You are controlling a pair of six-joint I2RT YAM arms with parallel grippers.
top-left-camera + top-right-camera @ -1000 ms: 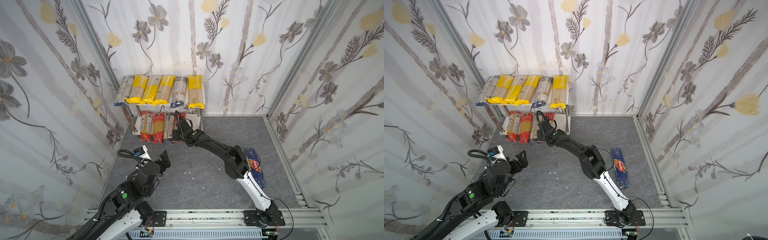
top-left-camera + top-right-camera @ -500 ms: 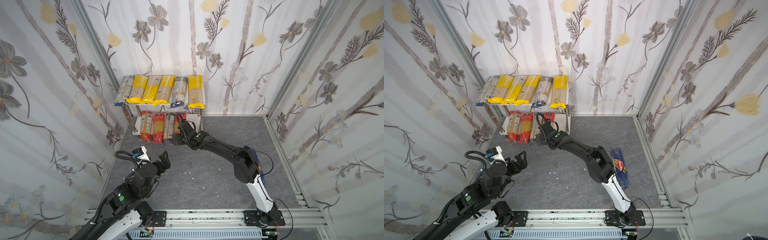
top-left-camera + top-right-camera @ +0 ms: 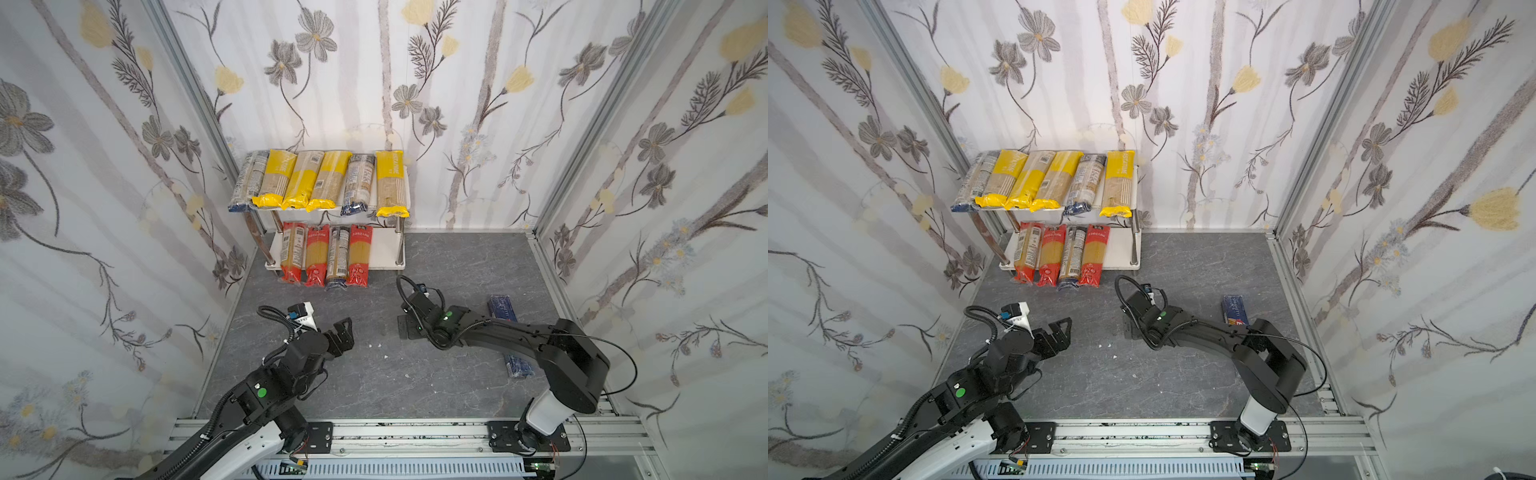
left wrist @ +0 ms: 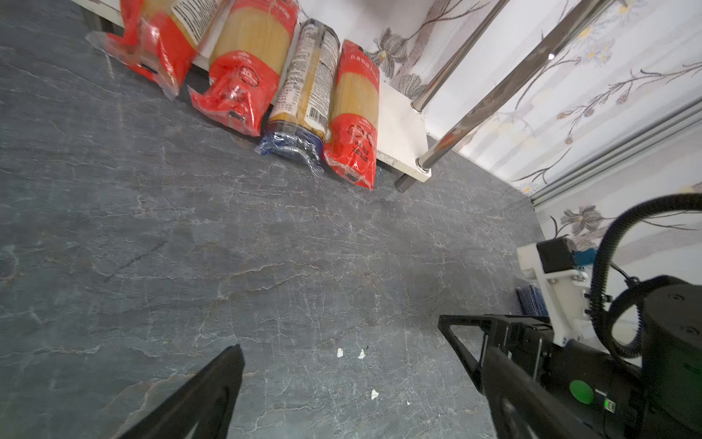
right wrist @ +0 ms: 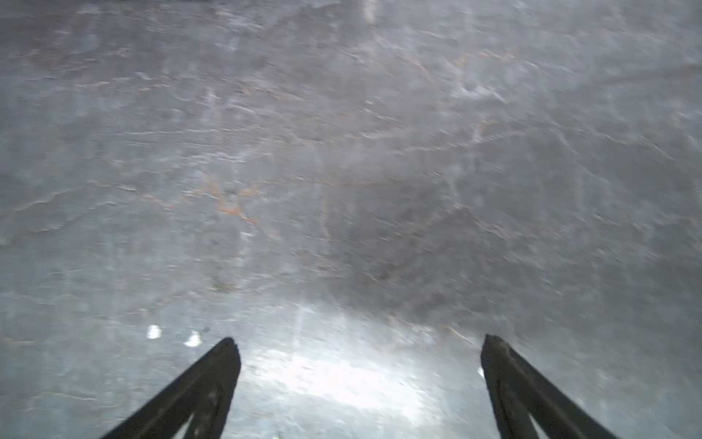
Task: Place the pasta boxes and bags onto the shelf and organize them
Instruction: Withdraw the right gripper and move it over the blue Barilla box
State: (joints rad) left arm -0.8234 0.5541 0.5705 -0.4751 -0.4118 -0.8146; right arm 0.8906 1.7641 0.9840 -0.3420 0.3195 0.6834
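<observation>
Mostly broad bare grey tabletop (image 3: 374, 382) across the middle, walls (image 3: 104, 208) on three sides, metal rail (image 3: 415, 432) along the near edge. At the back, shelf (image 3: 384, 247): six packs (image 3: 328, 178) side by side on top, yellow and dark-blue ends overhanging the front; four packs (image 3: 318, 253) below, red ends and one blue drooping past the board, bare room at its right end. Well apart on the right, dark blue pack (image 3: 500, 305) flat, partly under the right arm (image 3: 519, 336). Spread wide and empty, left fingers (image 3: 348, 328); likewise wide over bare tabletop, right fingers (image 5: 212, 380), nothing held.
</observation>
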